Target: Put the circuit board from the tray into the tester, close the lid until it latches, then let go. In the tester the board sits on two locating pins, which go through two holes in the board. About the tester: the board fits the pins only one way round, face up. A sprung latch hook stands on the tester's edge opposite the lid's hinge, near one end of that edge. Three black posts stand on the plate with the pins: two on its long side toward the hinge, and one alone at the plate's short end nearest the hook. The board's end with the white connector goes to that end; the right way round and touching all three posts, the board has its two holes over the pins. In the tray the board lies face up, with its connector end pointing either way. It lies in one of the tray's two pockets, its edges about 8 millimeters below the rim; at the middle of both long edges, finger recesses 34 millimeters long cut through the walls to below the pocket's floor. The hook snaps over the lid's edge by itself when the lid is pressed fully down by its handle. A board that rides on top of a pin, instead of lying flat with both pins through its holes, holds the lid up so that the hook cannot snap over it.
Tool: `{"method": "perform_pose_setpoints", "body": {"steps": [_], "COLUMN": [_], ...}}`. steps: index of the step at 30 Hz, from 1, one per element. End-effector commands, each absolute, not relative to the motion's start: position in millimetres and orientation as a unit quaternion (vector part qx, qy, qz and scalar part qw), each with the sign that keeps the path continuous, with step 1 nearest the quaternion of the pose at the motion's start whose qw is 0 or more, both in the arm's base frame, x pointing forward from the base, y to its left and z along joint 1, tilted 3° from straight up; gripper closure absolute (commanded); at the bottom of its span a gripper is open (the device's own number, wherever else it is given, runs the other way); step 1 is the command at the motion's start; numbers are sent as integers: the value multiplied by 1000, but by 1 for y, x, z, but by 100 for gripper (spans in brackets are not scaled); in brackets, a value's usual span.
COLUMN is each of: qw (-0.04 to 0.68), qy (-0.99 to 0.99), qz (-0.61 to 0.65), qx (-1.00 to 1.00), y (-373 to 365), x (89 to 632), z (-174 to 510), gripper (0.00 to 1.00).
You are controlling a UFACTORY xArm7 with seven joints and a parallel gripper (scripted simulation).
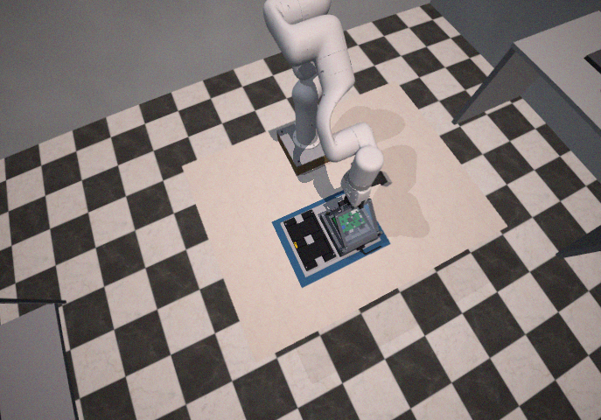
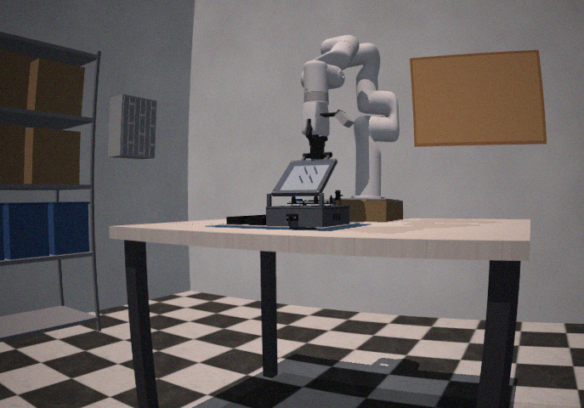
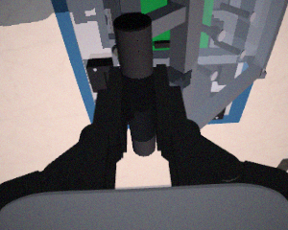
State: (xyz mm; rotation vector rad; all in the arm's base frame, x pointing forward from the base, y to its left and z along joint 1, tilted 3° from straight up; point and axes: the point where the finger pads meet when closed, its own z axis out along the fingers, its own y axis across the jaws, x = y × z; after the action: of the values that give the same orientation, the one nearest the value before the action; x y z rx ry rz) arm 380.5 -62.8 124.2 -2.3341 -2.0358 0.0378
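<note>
The grey tester [image 1: 352, 228] [image 2: 307, 215] stands on the blue mat next to the black tray [image 1: 309, 241], whose pockets look empty. The green circuit board [image 1: 351, 220] [image 3: 154, 0] lies inside the tester under the lid. The lid [image 2: 304, 176] is tilted about halfway between upright and flat. My gripper [image 3: 139, 84] [image 2: 318, 153] is shut on the lid's dark cylindrical handle [image 3: 135, 52] at the lid's raised edge. I cannot tell whether the board lies flat on the pins. The latch hook [image 2: 337, 195] stands free at the tester's edge.
The arm's base block [image 2: 372, 209] stands behind the tester. A shelf with boxes [image 2: 22, 120] stands to the left of the table. The blue mat [image 1: 331, 242] frames tray and tester.
</note>
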Motion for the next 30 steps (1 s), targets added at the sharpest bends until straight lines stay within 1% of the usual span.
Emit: {"method": "perform_pose_setpoints", "body": {"steps": [1, 30], "qw": [20, 20], "qy": [-657, -657], "qz": [11, 11], "qx": [-754, -754], "y": [-62, -58], "x": [375, 344], "z": [119, 64], "gripper": [100, 100]}}
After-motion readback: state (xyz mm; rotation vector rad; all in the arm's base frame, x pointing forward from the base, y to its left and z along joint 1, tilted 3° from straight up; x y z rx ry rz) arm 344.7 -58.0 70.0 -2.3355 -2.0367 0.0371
